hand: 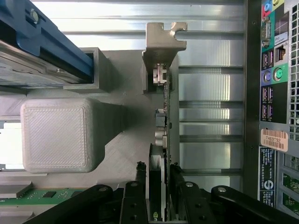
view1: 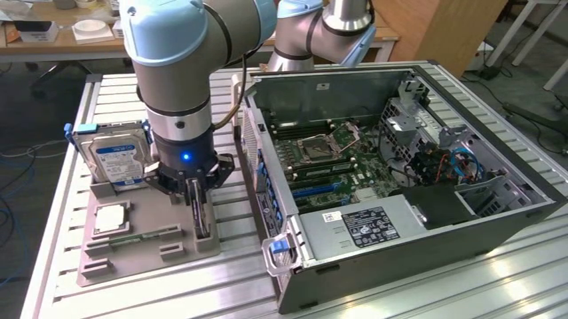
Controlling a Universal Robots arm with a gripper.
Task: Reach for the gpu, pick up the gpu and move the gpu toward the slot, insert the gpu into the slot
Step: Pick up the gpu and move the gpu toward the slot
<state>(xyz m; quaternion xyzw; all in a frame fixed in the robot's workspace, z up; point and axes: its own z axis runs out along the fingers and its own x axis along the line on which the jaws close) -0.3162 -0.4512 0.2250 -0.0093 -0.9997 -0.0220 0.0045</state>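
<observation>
Item under inspection: the gpu (view1: 204, 229) (hand: 164, 126). It stands on its long edge in a holder of the grey fixture (view1: 124, 256) (hand: 126, 140), along the fixture edge nearest the computer case (view1: 400, 252) (hand: 271, 93). The long axis runs parallel to that edge. The end carrying silver metal fittings points toward the fixture's hard drive (view1: 116, 159) end.

End effector: the gripper (view1: 199, 209) (hand: 157, 170) is lowered over the card, with one finger on each flank. The fingers (hand: 140, 179) are partly closed. In the wrist view a narrow gap is visible on one side, so no firm grip is evident. The card sits in its holder.

The fixture rests on the slatted table (view1: 497, 279). The green motherboard (view1: 355, 159) lies inside the open case, well apart from the card.
</observation>
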